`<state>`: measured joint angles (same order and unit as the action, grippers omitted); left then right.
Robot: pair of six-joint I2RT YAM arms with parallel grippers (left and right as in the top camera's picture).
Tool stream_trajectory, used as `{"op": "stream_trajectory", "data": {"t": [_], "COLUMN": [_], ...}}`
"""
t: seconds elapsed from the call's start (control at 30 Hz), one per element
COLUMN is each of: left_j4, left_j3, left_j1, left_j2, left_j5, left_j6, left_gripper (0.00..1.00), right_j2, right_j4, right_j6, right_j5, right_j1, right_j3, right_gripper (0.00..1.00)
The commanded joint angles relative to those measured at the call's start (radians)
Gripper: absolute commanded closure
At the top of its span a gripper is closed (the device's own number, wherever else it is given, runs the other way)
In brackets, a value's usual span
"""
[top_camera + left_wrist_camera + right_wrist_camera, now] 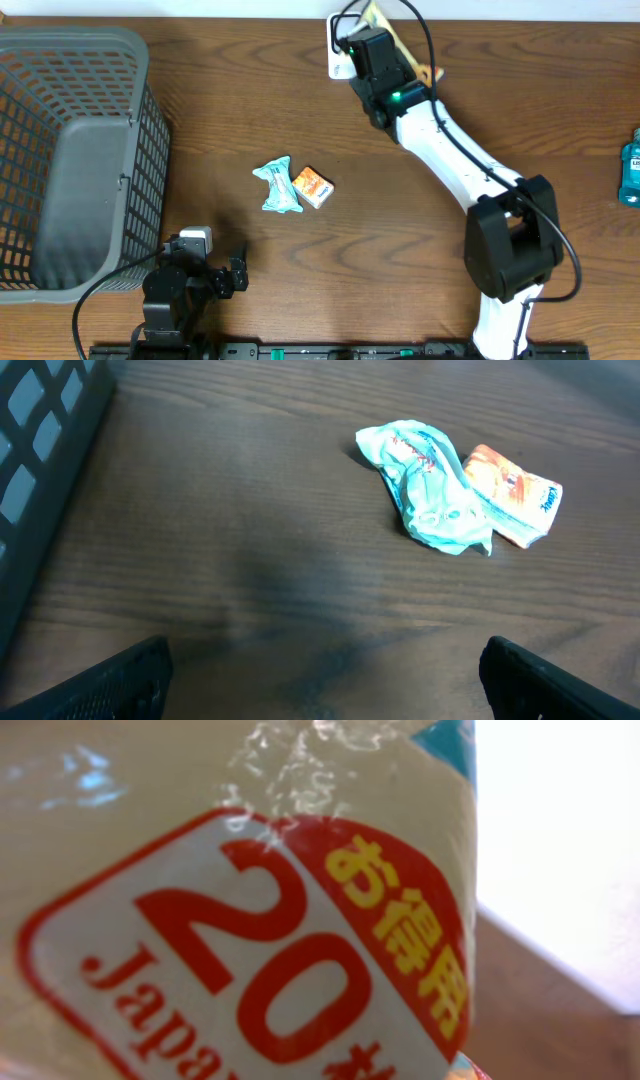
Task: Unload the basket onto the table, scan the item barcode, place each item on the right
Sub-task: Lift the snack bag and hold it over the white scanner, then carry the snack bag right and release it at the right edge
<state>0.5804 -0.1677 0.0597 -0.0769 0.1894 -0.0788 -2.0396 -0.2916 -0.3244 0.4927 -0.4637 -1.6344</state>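
R gripper (347, 42) reads pressed together. Its own fingers don't show in the wrist view, which is filled by a packet (250, 920) (cream, red "20" label, clear wrap) right against the cam. Judged pinched at a thin edge, not confirmed. From overhead, a tan edge of the same packet shows on one side of the gripper, so its long axis appears to run roughly along the forearm line. A white flat object (336, 62) lies just beside the tool tip; can't tell if it is the scanner. Well back from the tool, toward the arm bases, a teal wrapper (277, 187) and an orange box (313, 186) lie touching on the table. L gripper (325, 650) is farther back again, spread wide, holding nothing. R arm is far nearer the packet, so presenting the barcode looks like its job.
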Motion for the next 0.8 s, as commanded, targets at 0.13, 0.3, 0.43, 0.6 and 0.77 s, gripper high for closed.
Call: {"op": "stream_trajectory", "data": {"t": [0.13, 0.3, 0.43, 0.6, 0.77], "left_j4": [0.002, 0.002, 0.002, 0.002, 0.002], "left_j3": [0.013, 0.013, 0.013, 0.013, 0.013], "left_j1": [-0.002, -0.002, -0.002, -0.002, -0.002], "left_j2": [0.002, 0.002, 0.002, 0.002, 0.002], "left_j5": [0.012, 0.012, 0.012, 0.012, 0.012], "left_j6": [-0.009, -0.009, -0.009, -0.009, -0.009], "left_gripper": [0.02, 0.02, 0.02, 0.02, 0.02], "right_j2": [-0.196, -0.356, -0.443, -0.481, -0.432], "right_j4": [0.091, 0.074, 0.034, -0.014, -0.256], "right_j6": [-0.150, -0.215, -0.231, -0.156, -0.017], "right_j5": [0.199, 0.258, 0.258, 0.317, 0.328], "right_j1": [-0.006, -0.011, -0.016, -0.014, 0.017], "right_j3": [-0.146, -0.357, -0.496, -0.542, -0.583], "right_gripper": [0.99, 0.99, 0.99, 0.99, 0.99]}}
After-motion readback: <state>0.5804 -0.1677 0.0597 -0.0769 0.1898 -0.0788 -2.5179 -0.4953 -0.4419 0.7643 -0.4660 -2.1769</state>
